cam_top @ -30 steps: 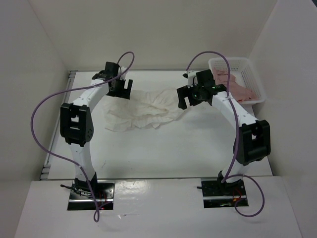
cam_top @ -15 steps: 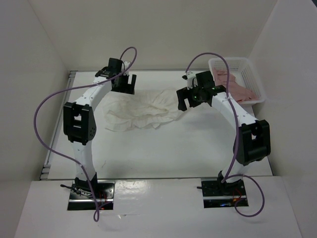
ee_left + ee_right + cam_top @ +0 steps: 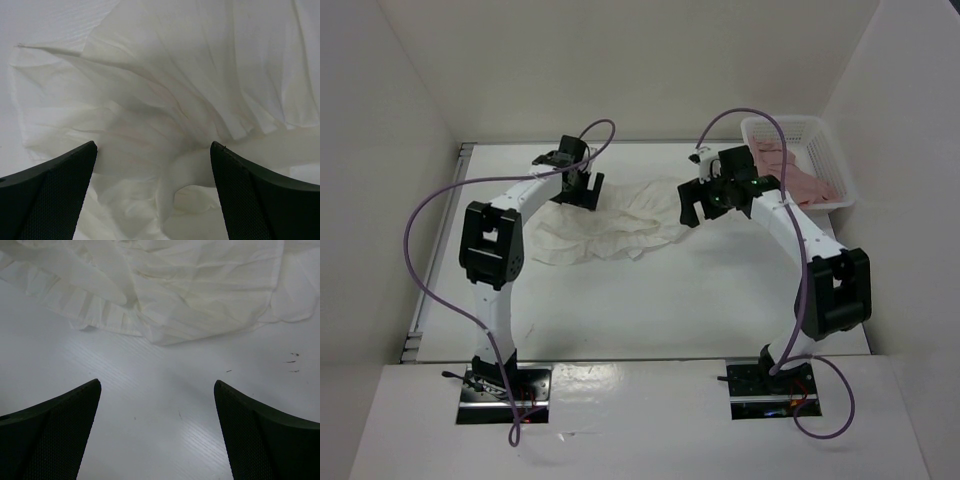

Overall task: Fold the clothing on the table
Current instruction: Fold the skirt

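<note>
L end effector (image 3: 582, 192) shifted inward, spread over clothing (image 3: 610, 226); R end effector (image 3: 701, 207) spread too, clothing just beyond it.

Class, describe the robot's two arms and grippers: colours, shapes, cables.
The left arm and right arm have white links, blocky black joints and a looping purple cable each. The left gripper and right gripper are black, with wedge-shaped, finely textured fingers.

Right gripper (image 3: 160, 440) over the table (image 3: 165, 395), jaws spread wide, holding nothing.
White crinkled clothing (image 3: 200, 285) lies rumpled on the white tabletop, its ruffled hem nearest the dark textured fingers (image 3: 55, 435), which touch no fabric. Small dark marks (image 3: 292, 361) sit just beside the hem.
</note>
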Robot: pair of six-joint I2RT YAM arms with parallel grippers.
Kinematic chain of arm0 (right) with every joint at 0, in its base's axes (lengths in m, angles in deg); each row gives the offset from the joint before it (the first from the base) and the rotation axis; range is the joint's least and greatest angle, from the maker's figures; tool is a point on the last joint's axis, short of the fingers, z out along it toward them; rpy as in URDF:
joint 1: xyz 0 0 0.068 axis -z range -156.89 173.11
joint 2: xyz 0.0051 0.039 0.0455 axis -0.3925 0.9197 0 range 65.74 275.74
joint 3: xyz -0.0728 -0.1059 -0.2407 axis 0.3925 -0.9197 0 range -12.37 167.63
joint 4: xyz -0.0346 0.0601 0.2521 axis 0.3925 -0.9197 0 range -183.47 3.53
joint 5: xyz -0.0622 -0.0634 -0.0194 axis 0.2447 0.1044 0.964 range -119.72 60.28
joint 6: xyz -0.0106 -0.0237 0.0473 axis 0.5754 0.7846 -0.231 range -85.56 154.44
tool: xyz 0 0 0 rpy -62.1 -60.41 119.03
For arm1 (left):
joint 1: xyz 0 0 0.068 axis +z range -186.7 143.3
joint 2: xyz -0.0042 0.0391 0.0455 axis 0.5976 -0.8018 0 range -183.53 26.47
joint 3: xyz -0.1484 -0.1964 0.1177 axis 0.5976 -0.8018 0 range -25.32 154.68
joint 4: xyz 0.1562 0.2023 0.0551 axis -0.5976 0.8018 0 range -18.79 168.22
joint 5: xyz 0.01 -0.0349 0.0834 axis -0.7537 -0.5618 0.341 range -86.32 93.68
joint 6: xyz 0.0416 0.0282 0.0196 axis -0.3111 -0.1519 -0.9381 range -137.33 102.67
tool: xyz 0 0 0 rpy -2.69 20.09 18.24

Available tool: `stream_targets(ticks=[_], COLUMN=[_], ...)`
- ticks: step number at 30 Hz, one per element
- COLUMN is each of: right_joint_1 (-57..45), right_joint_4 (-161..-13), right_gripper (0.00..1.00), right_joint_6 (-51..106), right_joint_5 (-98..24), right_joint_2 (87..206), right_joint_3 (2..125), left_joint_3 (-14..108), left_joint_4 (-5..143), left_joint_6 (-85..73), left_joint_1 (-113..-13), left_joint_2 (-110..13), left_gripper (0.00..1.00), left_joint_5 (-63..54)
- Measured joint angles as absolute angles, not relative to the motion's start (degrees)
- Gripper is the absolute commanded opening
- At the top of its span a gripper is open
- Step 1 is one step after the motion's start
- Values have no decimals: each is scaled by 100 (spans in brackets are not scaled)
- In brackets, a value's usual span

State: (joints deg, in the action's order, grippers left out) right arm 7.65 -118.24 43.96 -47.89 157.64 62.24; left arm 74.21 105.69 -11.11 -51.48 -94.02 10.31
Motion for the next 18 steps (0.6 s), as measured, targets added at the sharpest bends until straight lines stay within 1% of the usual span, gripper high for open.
stream_targets(ticks=[3, 7, 13, 18], right_joint_1=[780, 828, 837, 846], right_joint_4=[-11817, -11819, -11817, -11819], right_gripper=[98, 98, 98, 98], right_joint_6=[4398, 4414, 4418, 4418], right_joint_5=[-4813, -4862, -4868, -4866], right_joint_2=[15641, 15587, 15549, 15517], right_joint_3=[6215, 6215, 6215, 6215], left_joint_3=[7204, 6573, 5727, 5412], left_joint_4=[10548, 10604, 10854, 11094], left_joint_6=[-1131, -1177, -1304, -1315], left_joint_1=[-5207, -5291, -5402, -5417], left_joint_2=[-9367, -9054, -8261, -7540], left_gripper=[100, 100, 100, 100], left_joint_5=[1024, 1022, 1046, 1046])
